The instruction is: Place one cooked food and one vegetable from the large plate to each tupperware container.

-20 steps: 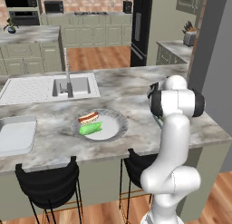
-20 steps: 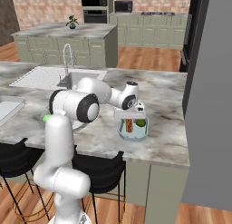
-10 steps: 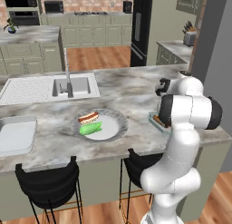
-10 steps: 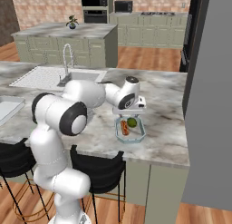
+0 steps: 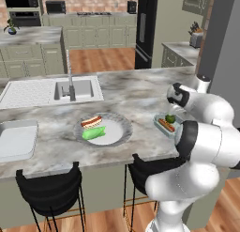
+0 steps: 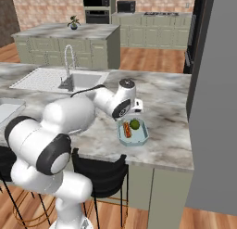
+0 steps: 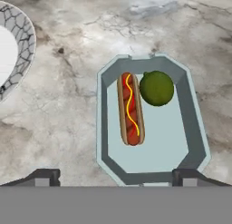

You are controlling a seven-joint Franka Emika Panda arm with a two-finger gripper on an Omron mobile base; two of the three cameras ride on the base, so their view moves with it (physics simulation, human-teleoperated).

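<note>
Small pale teal rectangular tub [image 7: 149, 123], frame centre, holds bun hot dog [image 7: 130, 109] touching dark green round vegetable [image 7: 157, 88]. Gripper [image 7: 116, 177] fingers spread wide, holding nothing. Risk: low retreat clips tub rim, shifting tub and spilling contents.

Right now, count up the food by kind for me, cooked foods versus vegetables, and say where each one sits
Cooked foods: 2, a hot dog in the teal container, another hot dog on the large plate.
Vegetables: 2, a dark green round one in the teal container, a light-green long one on the plate.
Total: 4.
</note>
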